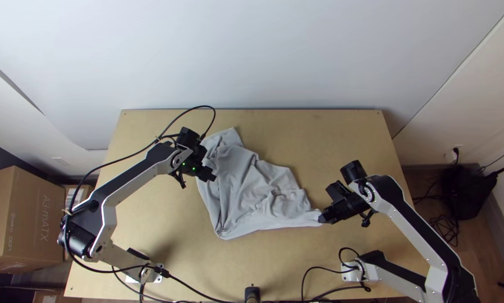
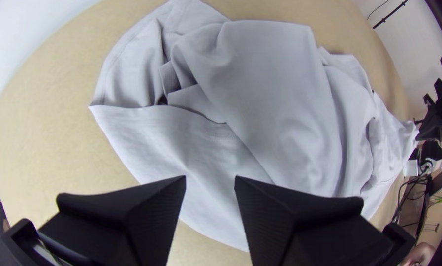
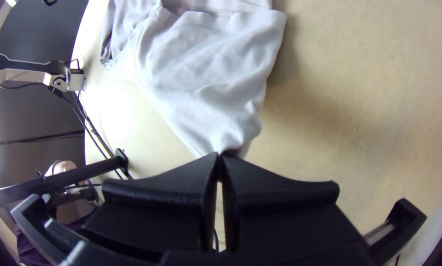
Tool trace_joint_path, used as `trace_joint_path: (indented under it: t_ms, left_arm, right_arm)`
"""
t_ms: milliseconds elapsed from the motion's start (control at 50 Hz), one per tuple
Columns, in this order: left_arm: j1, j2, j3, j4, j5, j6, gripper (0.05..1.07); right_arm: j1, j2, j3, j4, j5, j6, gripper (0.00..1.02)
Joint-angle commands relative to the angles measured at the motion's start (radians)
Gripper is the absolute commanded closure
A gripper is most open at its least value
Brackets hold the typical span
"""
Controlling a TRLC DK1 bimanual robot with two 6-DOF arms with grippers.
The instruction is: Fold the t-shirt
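Note:
The light grey t-shirt [image 1: 246,188] lies bunched and wrinkled across the middle of the table, its right end drawn out to a point. Over its left edge is my left gripper [image 1: 210,171]. In the left wrist view my left gripper [image 2: 210,180] stands open above the t-shirt [image 2: 275,98], with nothing held between its fingers. At the drawn-out right end is my right gripper [image 1: 322,217]. In the right wrist view my right gripper [image 3: 220,156] is shut on that tip of the t-shirt [image 3: 206,83].
The wooden table [image 1: 319,134] has bare wood behind the cloth and along its near side. A cable loops above the left arm. Cardboard boxes [image 1: 24,219] stand on the floor at the left. A person's hand [image 3: 66,170] shows beyond the table's edge.

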Motion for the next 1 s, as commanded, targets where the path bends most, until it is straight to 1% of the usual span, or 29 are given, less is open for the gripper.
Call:
trace_joint_path:
  t_ms: [0,220,240,260,300,460,560,640,820,880,980]
  left_arm:
    - [-0.007,0.052,0.019,0.006,-0.012,0.011,0.63]
    - [-0.008,0.116,0.024,0.009,-0.024,0.009,0.63]
    - [-0.007,0.118,0.022,0.011,-0.024,0.009,0.65]
    - [-0.007,0.119,0.021,0.014,-0.024,0.008,0.73]
    - [-0.007,0.118,0.017,0.045,-0.024,-0.004,1.05]
    - [0.033,0.036,0.022,0.037,-0.023,-0.017,1.04]
    - [0.113,-0.051,0.005,0.015,-0.004,-0.015,1.04]
    - [0.202,-0.123,-0.032,0.012,0.022,-0.003,1.04]
    - [0.401,-0.237,-0.142,-0.021,0.085,0.081,1.04]
    - [0.436,-0.266,-0.191,-0.029,0.085,0.098,1.04]
    - [0.452,-0.322,-0.288,-0.07,0.088,0.134,1.04]
  right_arm:
    - [-0.01,0.016,0.029,-0.011,-0.005,-0.023,1.0]
    - [-0.019,0.019,0.06,-0.011,-0.005,-0.022,1.0]
    - [-0.019,0.019,0.061,-0.011,-0.005,-0.022,1.0]
    - [-0.02,0.019,0.063,-0.011,-0.005,-0.022,1.0]
    - [-0.02,0.019,0.066,-0.011,-0.005,-0.023,1.0]
    - [-0.03,0.029,0.087,-0.011,-0.005,-0.023,1.0]
    - [-0.045,0.039,0.102,-0.011,-0.005,-0.025,1.0]
    - [-0.063,0.046,0.107,-0.011,-0.005,-0.04,1.0]
    - [-0.085,0.059,0.11,-0.011,-0.005,-0.054,1.0]
    - [-0.085,0.06,0.11,-0.011,-0.005,-0.054,1.0]
    - [-0.085,0.062,0.112,-0.011,-0.005,-0.053,1.0]
